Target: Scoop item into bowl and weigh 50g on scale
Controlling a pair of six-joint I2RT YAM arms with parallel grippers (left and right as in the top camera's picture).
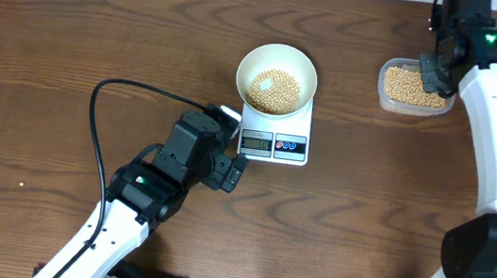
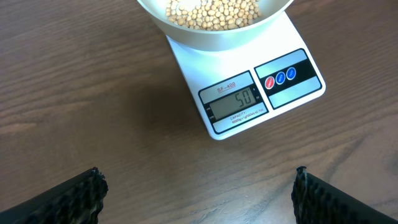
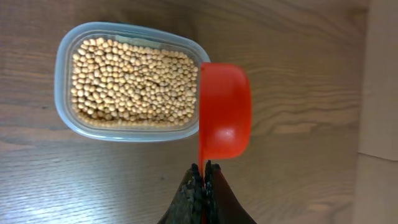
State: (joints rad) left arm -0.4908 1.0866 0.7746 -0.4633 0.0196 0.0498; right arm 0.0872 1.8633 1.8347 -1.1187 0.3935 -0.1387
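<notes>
Left gripper point(image 2: 199, 177) agape, bare table point(image 2: 93, 93) before scale point(image 2: 292, 93) (display point(image 2: 239, 99): 50)

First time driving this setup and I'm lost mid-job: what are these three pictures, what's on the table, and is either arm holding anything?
You are looking at two robot arms at a wooden table, each ending in a two-finger gripper. The wide picture comes from a camera fixed above the table. The other two come from cameras on the wrists, each looking past that arm's own fingers.

On the table, a white bowl of beans sits on a small scale. Its display reads 50 in the left wrist view. A clear tub holds more beans.

The left gripper is open and empty, pointed at the scale. The right gripper is shut on the handle of a red scoop, which looks empty and is held at the tub's edge.
</notes>
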